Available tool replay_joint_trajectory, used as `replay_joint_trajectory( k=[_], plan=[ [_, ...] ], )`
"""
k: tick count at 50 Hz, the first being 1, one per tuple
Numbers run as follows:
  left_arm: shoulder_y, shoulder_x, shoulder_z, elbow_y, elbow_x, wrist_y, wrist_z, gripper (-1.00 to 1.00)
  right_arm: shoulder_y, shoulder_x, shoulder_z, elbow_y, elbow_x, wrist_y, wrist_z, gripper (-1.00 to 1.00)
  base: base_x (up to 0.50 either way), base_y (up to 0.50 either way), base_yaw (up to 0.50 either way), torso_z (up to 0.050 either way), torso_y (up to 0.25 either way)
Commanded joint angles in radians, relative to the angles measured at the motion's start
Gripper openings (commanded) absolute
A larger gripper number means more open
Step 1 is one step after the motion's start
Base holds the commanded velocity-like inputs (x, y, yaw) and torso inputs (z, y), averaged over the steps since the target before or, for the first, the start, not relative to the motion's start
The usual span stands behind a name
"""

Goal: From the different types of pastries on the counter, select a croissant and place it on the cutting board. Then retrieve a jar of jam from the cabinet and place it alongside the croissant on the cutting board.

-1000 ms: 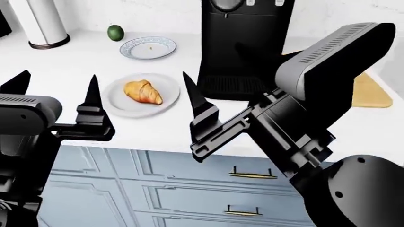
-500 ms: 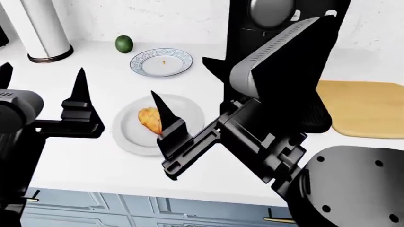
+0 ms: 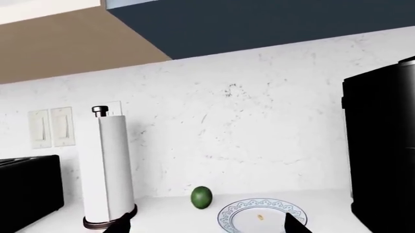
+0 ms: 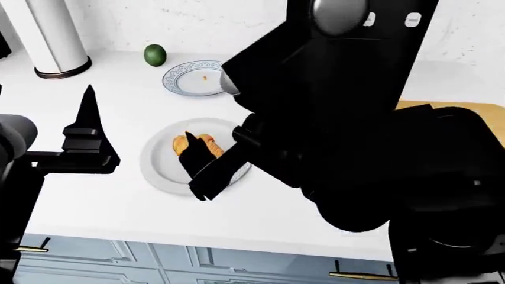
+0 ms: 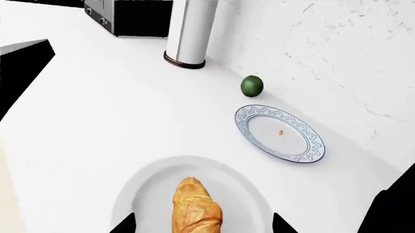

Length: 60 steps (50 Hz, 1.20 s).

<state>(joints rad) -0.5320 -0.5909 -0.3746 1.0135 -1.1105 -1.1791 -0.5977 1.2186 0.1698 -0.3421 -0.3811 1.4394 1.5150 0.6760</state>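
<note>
1. counter (image 4: 103, 195): plain white worktop with pale blue drawer fronts and a brass handle below its front edge.
2. croissant (image 5: 194, 208): golden-brown ridged roll lying on a plain white plate (image 5: 146, 194) near the counter's front; in the head view it is partly hidden behind a dark fingertip.
3. right gripper (image 5: 201, 225): hangs directly over the croissant, jaws spread apart, one fingertip showing on each side of the pastry in the right wrist view; contact with the pastry cannot be made out.
4. left gripper (image 4: 44, 127): held above the counter's front left part, well apart from the white plate; fingers stand wide apart with nothing between them.
5. cutting board (image 4: 426, 106): light tan slab, only a strip of it visible behind the right arm, on the counter's right side.
6. patterned plate (image 4: 197, 78): round, blue-rimmed, behind the white plate, with a small orange crumb at its centre.
7. green fruit (image 4: 155, 55): round, just beside the patterned plate, near the back wall.
8. paper towel roll (image 3: 107, 170): upright on a dark base, at the back left.
9. black appliance (image 4: 355, 35): tall, against the back wall behind the right arm.
</note>
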Motion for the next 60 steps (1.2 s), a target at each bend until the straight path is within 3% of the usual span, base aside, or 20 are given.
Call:
replay_joint_trajectory(
  k=[1,28,60],
  plan=[
    [0.046,-0.013,0.013,-0.01,0.048,0.052,0.026,1.0,0.091,0.004,-0.155,0.164,-0.093,-0.02,-0.096,1.0,0.0,0.0,0.0,0.0,0.0],
    [0.105,-0.042,0.02,-0.032,0.086,0.123,0.048,1.0,0.087,-0.034,-0.403,0.357,-0.313,-0.225,-0.289,1.0,0.0,0.0,0.0,0.0,0.0],
    [0.167,-0.053,0.047,-0.062,0.157,0.2,0.084,1.0,0.035,-0.039,-0.545,0.487,-0.452,-0.399,-0.397,1.0,0.0,0.0,0.0,0.0,0.0]
  ],
)
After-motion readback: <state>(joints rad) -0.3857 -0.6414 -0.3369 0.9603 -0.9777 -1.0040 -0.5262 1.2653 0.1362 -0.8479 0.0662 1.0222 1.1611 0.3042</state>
